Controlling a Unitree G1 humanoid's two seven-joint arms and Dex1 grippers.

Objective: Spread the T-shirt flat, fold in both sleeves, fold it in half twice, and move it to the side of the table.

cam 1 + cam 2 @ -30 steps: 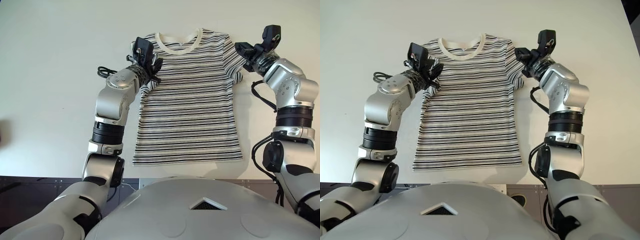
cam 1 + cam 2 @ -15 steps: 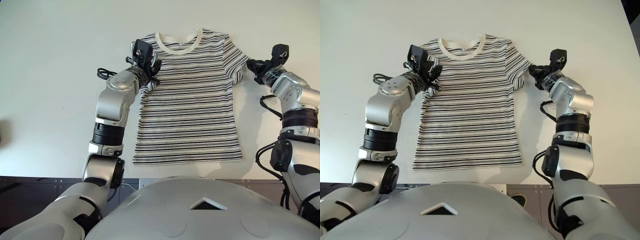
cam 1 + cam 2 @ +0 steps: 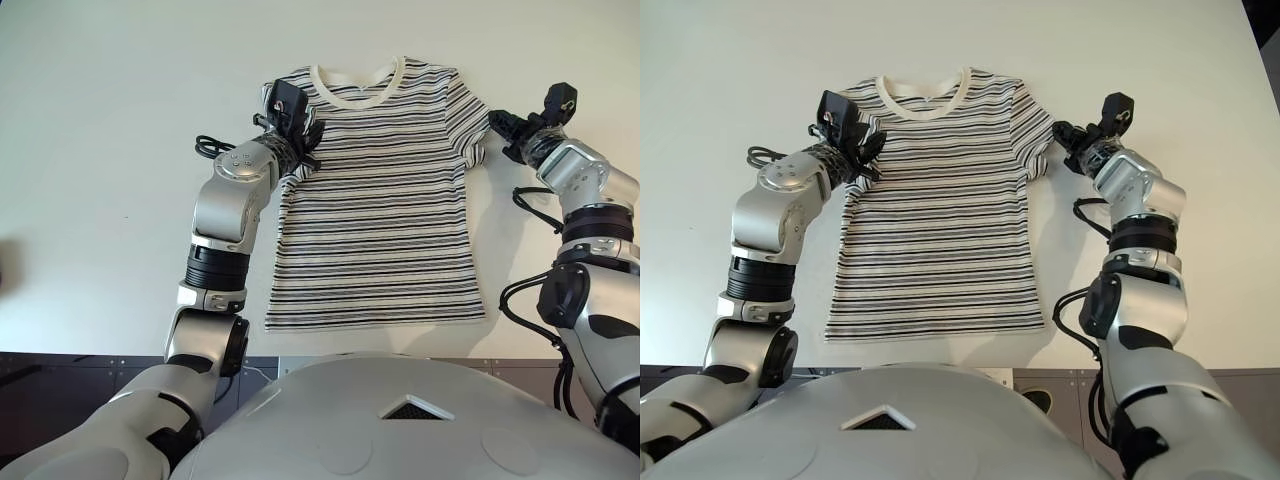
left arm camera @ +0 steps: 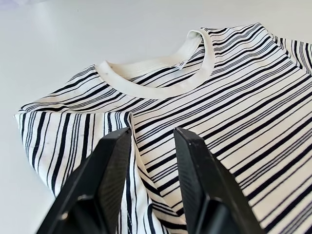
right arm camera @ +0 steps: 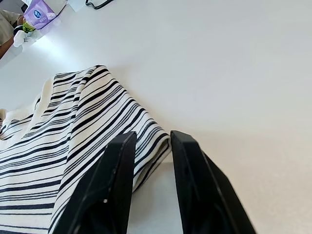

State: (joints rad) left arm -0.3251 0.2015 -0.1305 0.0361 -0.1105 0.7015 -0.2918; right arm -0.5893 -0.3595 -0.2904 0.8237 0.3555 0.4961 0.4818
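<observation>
A black-and-white striped T-shirt (image 3: 375, 200) lies flat on the white table (image 3: 100, 200), collar at the far side. My left gripper (image 3: 305, 140) rests over the shirt's left shoulder. Its fingers (image 4: 112, 165) stand apart, open, with a small ridge of striped cloth below the gap. My right gripper (image 3: 503, 135) is at the outer edge of the right sleeve (image 3: 475, 130). It is open too, and the sleeve hem (image 5: 146, 146) lies between its fingers without being pinched. The left sleeve is mostly hidden under my left arm in the eye views.
A black cable loop (image 3: 208, 145) sticks out from my left forearm. Another cable (image 3: 530, 205) hangs beside my right arm. A purple pack (image 5: 41, 10) sits far off at the table's edge. Bare table lies left and right of the shirt.
My right gripper swung outward and lower, and is now at the right sleeve hem. The left arm and the shirt have stayed put.
</observation>
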